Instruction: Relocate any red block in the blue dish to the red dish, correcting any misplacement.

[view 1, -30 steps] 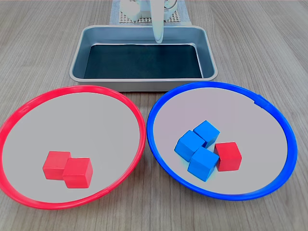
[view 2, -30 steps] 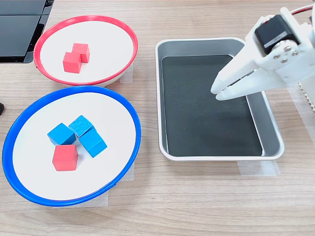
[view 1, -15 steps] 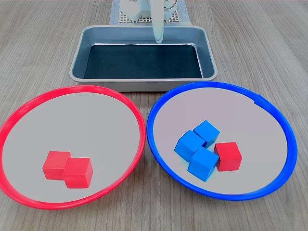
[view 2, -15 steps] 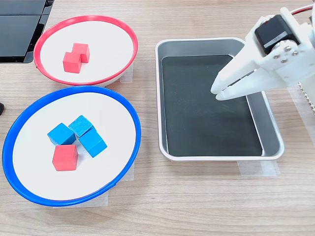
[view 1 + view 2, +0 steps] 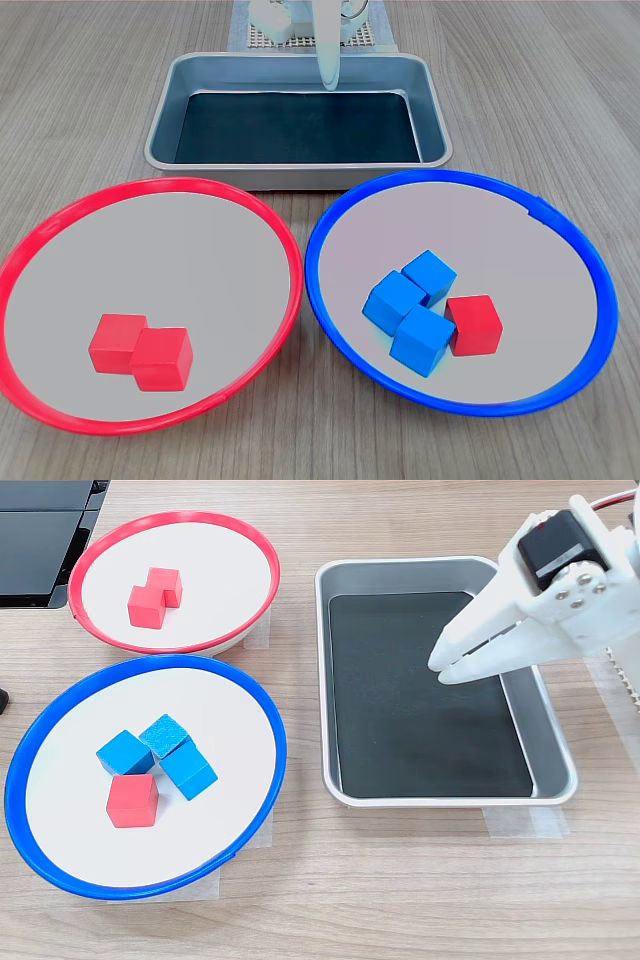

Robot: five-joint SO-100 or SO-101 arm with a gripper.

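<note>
Wooden table (image 5: pixel 400 900) first: nothing has moved in the last second, so your gripper (image 5: pixel 443 668) still hangs empty over the metal tray (image 5: pixel 545 740), jaws nearly closed, while the red block (image 5: pixel 132 800) waits in the blue dish (image 5: pixel 262 712), the red dish (image 5: pixel 265 550) unfed.

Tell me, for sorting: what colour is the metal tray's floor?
Black, seen best in the second exterior view: rectangular metal tray.

First exterior frontal, low; second overhead, sideways.
</note>
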